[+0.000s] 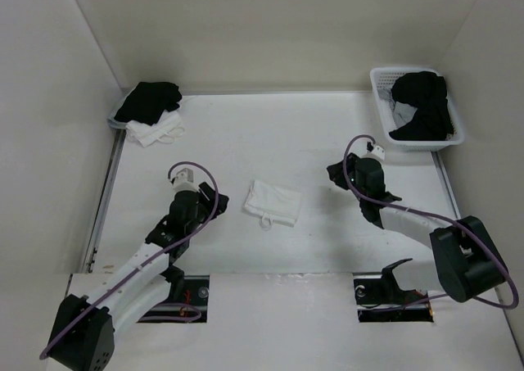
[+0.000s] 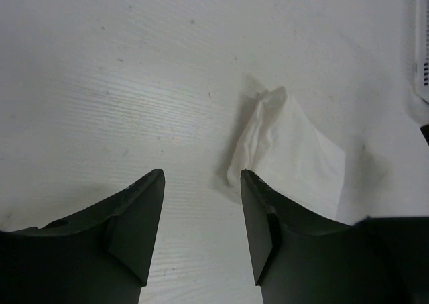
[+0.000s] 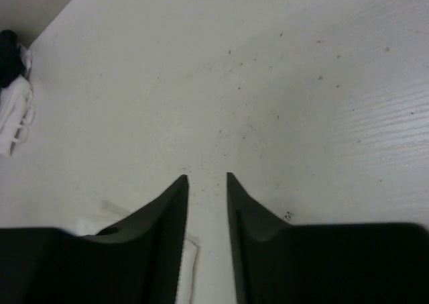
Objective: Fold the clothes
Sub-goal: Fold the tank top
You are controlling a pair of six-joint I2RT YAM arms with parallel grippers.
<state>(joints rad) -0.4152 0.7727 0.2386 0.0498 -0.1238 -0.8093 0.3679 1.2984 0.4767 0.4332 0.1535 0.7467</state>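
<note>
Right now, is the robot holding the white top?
No, the folded white camisole lies on the table, with the left tool and right tool both off it and empty.

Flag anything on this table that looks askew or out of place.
The folded white camisole lies slightly crooked mid-table, with one strap loop poking out from its near edge. In the far-right basket, a black garment sits in a loose, unfolded heap. Nothing looks spilled or damaged.
</note>
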